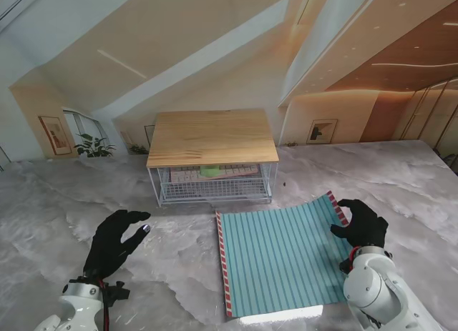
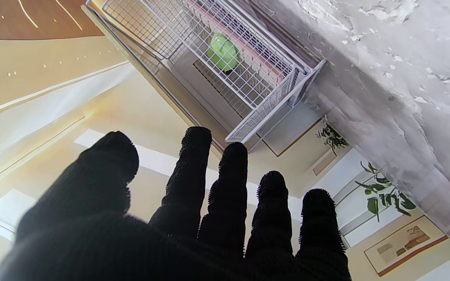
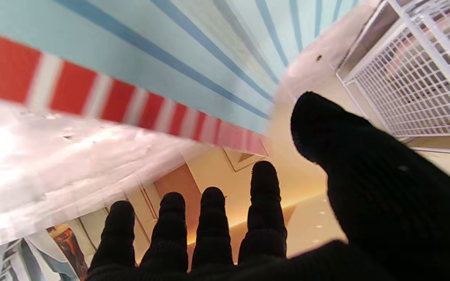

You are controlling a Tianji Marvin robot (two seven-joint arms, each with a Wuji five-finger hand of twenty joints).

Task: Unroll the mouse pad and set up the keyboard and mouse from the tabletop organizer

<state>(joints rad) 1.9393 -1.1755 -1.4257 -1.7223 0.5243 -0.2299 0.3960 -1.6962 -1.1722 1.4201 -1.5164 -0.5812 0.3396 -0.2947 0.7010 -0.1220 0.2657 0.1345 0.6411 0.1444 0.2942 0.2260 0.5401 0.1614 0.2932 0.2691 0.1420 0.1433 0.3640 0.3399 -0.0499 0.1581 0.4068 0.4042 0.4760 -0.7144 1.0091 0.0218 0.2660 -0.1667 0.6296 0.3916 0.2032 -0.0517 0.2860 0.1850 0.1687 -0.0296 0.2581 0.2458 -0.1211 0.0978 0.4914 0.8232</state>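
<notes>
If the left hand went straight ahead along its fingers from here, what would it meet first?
Probably the white wire basket of the tabletop organizer. The open left hand points toward its near corner, with the green mouse behind the mesh. Depth is unclear; nothing shows in between.

You have a grey marbled table (image 1: 86,195) carrying the wire organizer (image 1: 212,159); nearer to me than the organizer, the striped mouse pad (image 1: 279,256) lies with its far right corner raised.
</notes>
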